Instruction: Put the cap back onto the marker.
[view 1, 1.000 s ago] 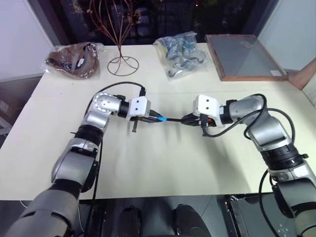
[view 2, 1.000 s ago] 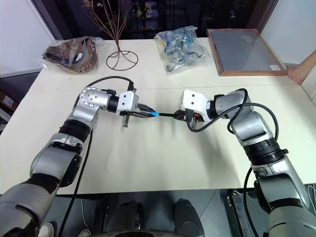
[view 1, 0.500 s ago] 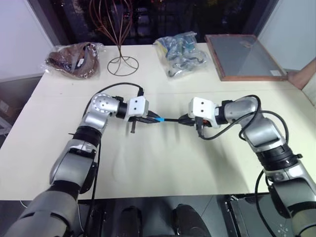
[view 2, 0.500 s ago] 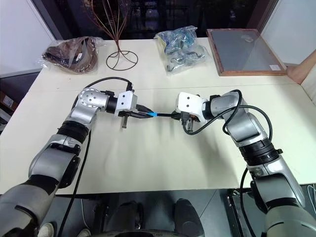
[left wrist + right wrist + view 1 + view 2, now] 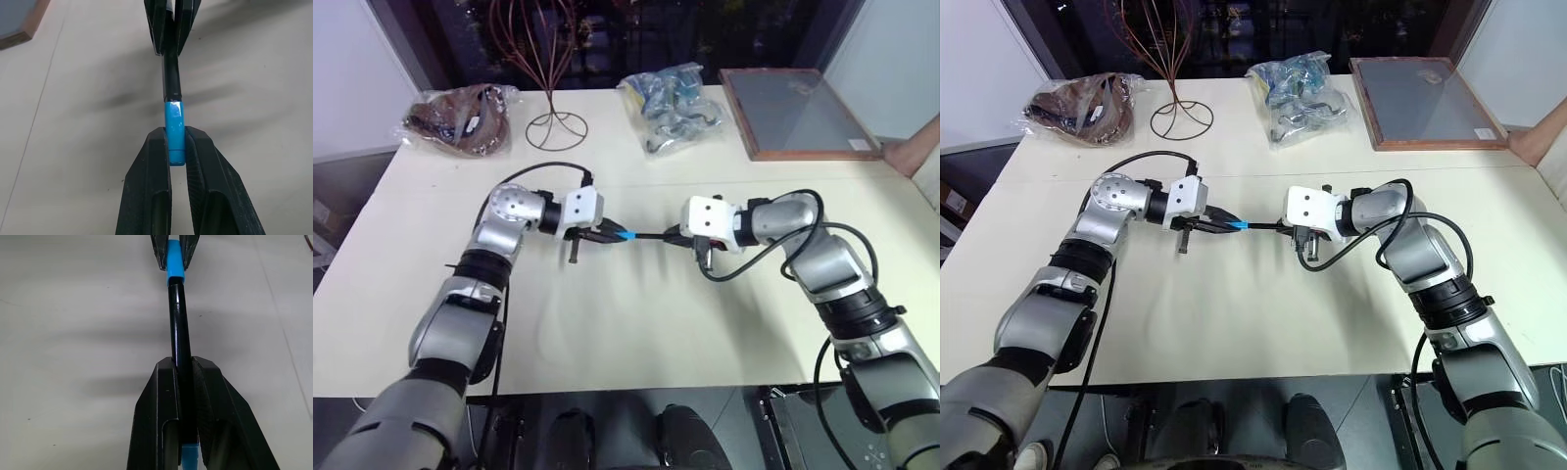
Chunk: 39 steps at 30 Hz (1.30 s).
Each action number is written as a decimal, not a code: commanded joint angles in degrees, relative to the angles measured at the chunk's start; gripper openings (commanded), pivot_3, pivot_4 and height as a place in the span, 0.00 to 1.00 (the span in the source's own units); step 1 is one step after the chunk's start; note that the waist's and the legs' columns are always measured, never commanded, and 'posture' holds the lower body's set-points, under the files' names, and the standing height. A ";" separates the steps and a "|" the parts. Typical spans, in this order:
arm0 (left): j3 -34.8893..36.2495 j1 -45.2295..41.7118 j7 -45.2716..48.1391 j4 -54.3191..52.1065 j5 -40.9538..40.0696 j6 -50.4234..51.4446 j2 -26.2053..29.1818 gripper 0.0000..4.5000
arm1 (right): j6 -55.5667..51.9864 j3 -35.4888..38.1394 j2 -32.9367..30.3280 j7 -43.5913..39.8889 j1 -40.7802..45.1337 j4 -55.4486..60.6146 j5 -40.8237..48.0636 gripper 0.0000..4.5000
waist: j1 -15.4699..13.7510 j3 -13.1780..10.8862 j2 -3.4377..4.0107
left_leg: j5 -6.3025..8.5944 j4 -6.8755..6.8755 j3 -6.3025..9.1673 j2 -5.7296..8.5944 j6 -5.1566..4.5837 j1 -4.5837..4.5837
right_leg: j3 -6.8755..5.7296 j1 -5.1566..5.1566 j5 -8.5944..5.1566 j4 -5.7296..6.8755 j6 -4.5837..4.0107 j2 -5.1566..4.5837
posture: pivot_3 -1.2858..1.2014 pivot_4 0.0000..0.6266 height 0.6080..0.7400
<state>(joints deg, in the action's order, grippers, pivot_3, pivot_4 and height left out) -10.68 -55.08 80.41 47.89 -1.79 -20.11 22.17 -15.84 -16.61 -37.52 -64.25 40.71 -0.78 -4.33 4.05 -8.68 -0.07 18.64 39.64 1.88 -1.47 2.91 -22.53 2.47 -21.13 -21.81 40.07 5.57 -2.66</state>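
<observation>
Above the counter [image 5: 636, 323], the cap [image 5: 627, 236] is pinched in the left claw [image 5: 607, 235] and met by the marker [image 5: 654, 236] clenched in the right claw [image 5: 677, 236]; any misalignment could jam it.

We are seeing a glossy, smooth bright-blue plastic cap [image 5: 174, 132] meeting a shiny thin black plastic marker [image 5: 179, 328]. We are noticing matt, finely ribbed black pads [image 5: 210, 196] and a smooth, matt cream table [image 5: 636, 323].
</observation>
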 commanded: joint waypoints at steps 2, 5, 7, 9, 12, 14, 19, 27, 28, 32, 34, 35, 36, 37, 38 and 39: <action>-0.87 -0.54 0.67 -3.37 -0.96 -4.06 -2.33 0.00 | -0.86 0.74 1.72 1.53 1.97 3.02 0.86 0.00 | -0.06 0.00 0.00 | 0.00 0.00 0.00 0.00 0.00 0.00 | 0.00 0.00 0.00 0.00 0.00 0.00 | 0.52 0.24 1.00; -1.43 -0.74 -1.04 -2.55 0.89 -6.80 -2.25 0.00 | -1.32 0.64 1.74 1.44 1.83 3.55 0.80 0.00 | -0.07 0.00 0.00 | 0.00 0.01 0.01 0.00 0.00 0.00 | 0.00 0.01 0.00 0.00 0.00 -0.02 | 0.52 0.24 1.00; -1.83 -0.93 -2.19 -1.70 2.29 -8.47 -2.16 0.00 | -1.86 0.67 1.76 1.37 1.81 3.72 0.93 0.00 | -0.06 0.00 0.00 | 0.00 0.01 0.01 0.01 0.00 -0.01 | 0.00 0.00 0.00 0.00 0.00 -0.02 | 0.52 0.24 1.00; -2.29 -1.03 -3.93 -0.45 4.06 -10.01 -1.93 0.00 | -2.74 0.63 1.83 1.39 2.05 4.07 0.89 0.00 | -0.04 0.00 0.00 | 0.00 0.01 0.01 0.01 0.00 -0.01 | 0.00 0.00 0.00 0.01 0.00 -0.01 | 0.52 0.24 1.00; -2.54 -0.85 -3.76 0.01 4.23 -10.81 -1.84 0.00 | -3.10 0.42 2.01 1.68 2.51 4.48 0.52 0.00 | -0.02 0.00 0.00 | 0.00 0.01 0.01 0.01 0.00 -0.01 | 0.00 -0.02 0.00 0.01 0.00 -0.01 | 0.52 0.24 1.00; -2.77 -0.79 -3.78 0.19 4.48 -12.40 -1.74 0.00 | -3.77 0.41 2.03 1.22 2.50 4.94 0.96 0.00 | -0.03 0.00 0.00 | 0.00 0.01 0.01 0.01 0.00 -0.01 | 0.00 -0.03 0.00 0.01 0.00 0.00 | 0.52 0.24 1.00; -3.44 -0.78 -4.27 1.21 5.59 -16.39 -1.43 0.00 | -5.85 0.36 2.02 0.19 2.46 5.77 1.91 0.00 | -0.05 0.00 0.00 | 0.00 0.01 0.01 0.01 0.00 -0.01 | 0.00 -0.04 0.00 0.02 0.00 -0.01 | 0.52 0.24 1.00; -2.78 -0.55 -3.13 1.60 3.90 -14.31 -2.23 0.00 | -7.03 0.12 2.95 0.56 3.24 6.36 1.82 0.00 | -0.03 0.00 0.00 | 0.00 0.01 0.01 0.02 0.00 -0.02 | 0.00 -0.05 0.00 0.02 0.00 -0.01 | 0.52 0.24 1.00; -2.64 -0.55 -2.93 1.42 3.56 -13.74 -2.37 0.00 | -7.03 0.16 3.10 0.69 3.31 6.34 1.80 0.00 | -0.03 0.00 0.00 | 0.00 0.01 0.01 0.02 0.00 -0.02 | 0.00 -0.05 0.00 0.02 0.00 -0.01 | 0.52 0.24 1.00; -1.73 -0.56 -2.27 0.52 1.84 -10.09 -3.00 0.00 | -7.02 0.36 3.51 1.23 3.49 6.13 1.65 0.00 | -0.03 0.00 0.00 | 0.00 0.01 0.01 0.02 0.00 -0.02 | 0.00 -0.05 0.00 0.02 0.00 -0.01 | 0.52 0.24 1.00; -1.37 -0.25 -1.83 -0.14 1.20 -8.43 -3.09 0.00 | -6.97 0.36 3.48 1.28 3.34 6.07 1.62 0.00 | -0.01 0.00 0.00 | 0.00 0.01 0.01 0.02 0.00 -0.02 | 0.00 -0.06 0.00 0.02 0.00 -0.01 | 0.52 0.24 1.00; -1.36 -0.02 -1.70 -0.50 1.12 -8.18 -3.00 0.00 | -6.80 0.36 3.40 1.31 3.24 5.95 1.57 0.00 | -0.02 0.00 0.00 | 0.00 0.01 0.01 0.02 0.00 -0.02 | 0.00 -0.06 0.00 0.02 0.00 0.00 | 0.52 0.24 1.00; -1.37 0.13 -1.63 -0.78 1.12 -8.08 -2.92 0.00 | -6.68 0.37 3.33 1.32 3.17 5.86 1.54 0.00 | -0.02 0.00 0.00 | 0.00 0.01 0.01 0.02 0.00 -0.02 | 0.00 -0.05 0.00 0.02 0.00 0.00 | 0.52 0.24 1.00; -1.19 0.50 -1.35 -1.32 0.66 -6.89 -2.85 0.00 | -6.67 0.48 3.22 1.33 3.10 5.69 1.54 0.00 | -0.01 0.00 0.00 | 0.00 0.01 0.01 0.02 0.00 -0.02 | 0.00 -0.06 0.00 0.02 0.00 0.00 | 0.52 0.24 1.00; -1.04 0.84 -1.17 -1.80 0.34 -6.09 -2.73 0.00 | -6.71 0.61 3.09 1.28 3.03 5.55 1.61 0.00 | -0.01 0.00 0.00 | 0.00 0.01 0.01 0.02 0.00 -0.02 | 0.00 -0.06 0.00 0.02 0.00 0.00 | 0.52 0.24 1.00; -0.92 1.18 -0.96 -2.30 0.13 -5.59 -2.56 0.00 | -6.70 0.73 2.95 1.22 2.98 5.40 1.66 0.00 | 0.00 0.00 0.00 | 0.00 0.01 0.01 0.02 0.00 -0.02 | 0.00 -0.06 0.00 0.02 0.00 0.00 | 0.52 0.24 1.00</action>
<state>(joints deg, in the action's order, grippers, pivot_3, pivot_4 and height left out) -10.90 -54.10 77.73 48.81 0.78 -26.04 21.76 -23.83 -17.19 -35.98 -64.41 40.99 1.18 -4.16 4.05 -8.68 -0.07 18.64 39.65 1.90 -1.45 2.91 -22.56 2.47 -21.19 -21.81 40.09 5.57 -2.67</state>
